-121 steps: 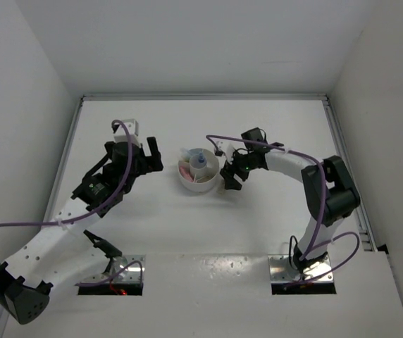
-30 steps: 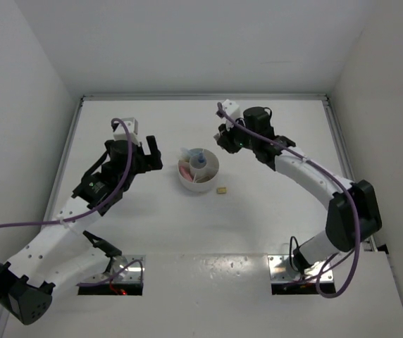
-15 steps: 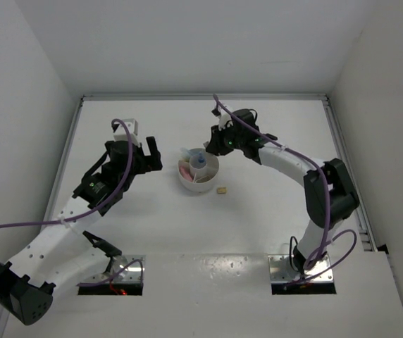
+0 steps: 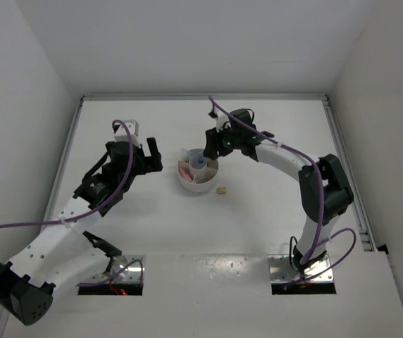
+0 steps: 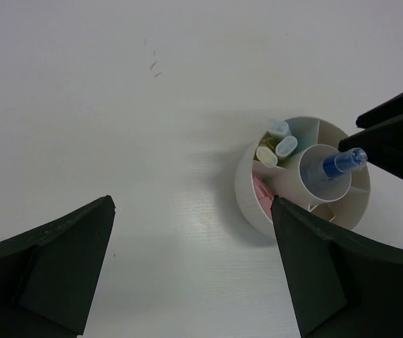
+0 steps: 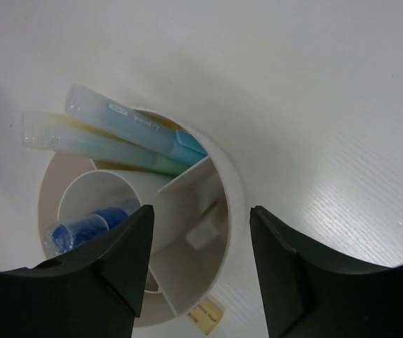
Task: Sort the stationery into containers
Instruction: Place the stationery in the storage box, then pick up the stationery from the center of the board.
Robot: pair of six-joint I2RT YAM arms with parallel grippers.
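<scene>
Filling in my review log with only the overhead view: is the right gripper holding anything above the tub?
Observer: No. Its wrist view shows the right gripper open, nothing between its fingers, looking down into the tub.
Operator: How many pieces are in the fullest compartment?
Observer: The left wrist view shows three pale capped markers standing together in one compartment.
Operator: And the left gripper?
Observer: Its wrist view shows the left gripper open and empty, apart from the tub.
</scene>
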